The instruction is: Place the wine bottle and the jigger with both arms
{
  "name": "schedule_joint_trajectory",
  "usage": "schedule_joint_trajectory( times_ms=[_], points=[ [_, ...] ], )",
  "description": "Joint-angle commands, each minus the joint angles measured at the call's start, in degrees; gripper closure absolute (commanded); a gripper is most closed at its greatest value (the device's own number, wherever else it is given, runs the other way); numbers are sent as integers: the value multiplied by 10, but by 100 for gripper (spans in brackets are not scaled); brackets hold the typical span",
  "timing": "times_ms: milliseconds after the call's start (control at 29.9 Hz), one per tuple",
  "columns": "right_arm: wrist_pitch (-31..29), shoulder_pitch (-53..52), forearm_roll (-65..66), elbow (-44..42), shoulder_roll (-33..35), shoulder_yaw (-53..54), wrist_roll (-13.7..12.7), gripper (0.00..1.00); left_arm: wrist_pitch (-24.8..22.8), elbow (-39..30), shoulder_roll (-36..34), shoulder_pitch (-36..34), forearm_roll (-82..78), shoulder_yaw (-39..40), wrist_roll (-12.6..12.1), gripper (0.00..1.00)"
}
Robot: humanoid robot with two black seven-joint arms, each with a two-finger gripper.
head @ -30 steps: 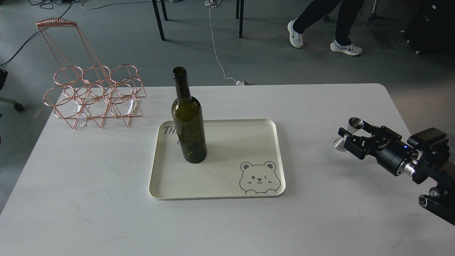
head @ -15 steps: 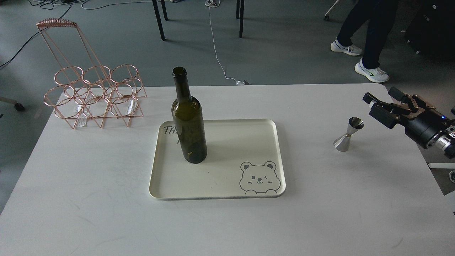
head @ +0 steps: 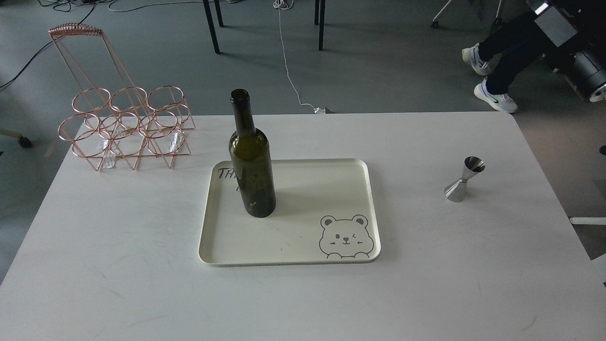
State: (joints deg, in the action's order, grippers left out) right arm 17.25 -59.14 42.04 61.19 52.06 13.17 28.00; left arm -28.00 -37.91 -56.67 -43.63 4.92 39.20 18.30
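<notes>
White laminate is what the table [head: 118,265] is made of, and nothing stands on its nearest stretch. On it lies a cream rectangular tray with a printed bear face [head: 289,253], and the tall dark olive-green glass wine bottle [head: 252,175] is set upright on the tray's left part, partly covering some black lettering, so the words cannot be read in full. Well apart to the right, off the tray, the small silver hourglass-shaped jigger with a thin gold waist [head: 464,180] stands upright on bare tabletop, untouched by anything; both items are judged to be already put down. Farther back at the left corner a rose-gold wire bottle rack [head: 125,125] is seen, with small clear objects in its lower part. At the top right edge only a thick black and silver segment of the right arm [head: 584,73] is caught; its gripper is cut off, so its state cannot be told. The left arm is not seen at all.
</notes>
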Motion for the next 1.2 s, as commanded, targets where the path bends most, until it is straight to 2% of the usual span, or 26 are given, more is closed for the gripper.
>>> schedule_joint_trajectory(
  times_ms=[0, 167, 401, 635, 801, 935, 1035, 1169],
  points=[
    [-25, 3, -86, -13, -11, 9, 0, 3, 0, -73, -41, -8, -60, 1, 3, 1],
    [-79, 3, -234, -41, -35, 11, 0, 3, 0, -175, -95, -8, -137, 1, 3, 2],
    [-158, 5, -383, -108, -69, 33, 0, 3, 0, -263, -143, -7, -258, 1, 6, 2],
    [-251, 27, -579, -151, -71, 41, 0, 3, 0, -373, -183, -7, -432, 1, 7, 2],
    [-279, 48, -620, -162, -71, 46, 0, 3, 6, -450, -198, -7, -587, 0, 7, 2],
    [-287, 72, -622, -163, -71, 80, 0, 3, 56, -521, -201, -6, -687, -1, 7, 2],
    [-303, 83, -622, -165, -71, 101, 0, 3, 87, -560, -189, -3, -745, -1, 7, 2],
    [-306, 86, -622, -166, -71, 112, 0, 3, 105, -575, -128, -5, -870, -19, 9, 2]
  ],
)
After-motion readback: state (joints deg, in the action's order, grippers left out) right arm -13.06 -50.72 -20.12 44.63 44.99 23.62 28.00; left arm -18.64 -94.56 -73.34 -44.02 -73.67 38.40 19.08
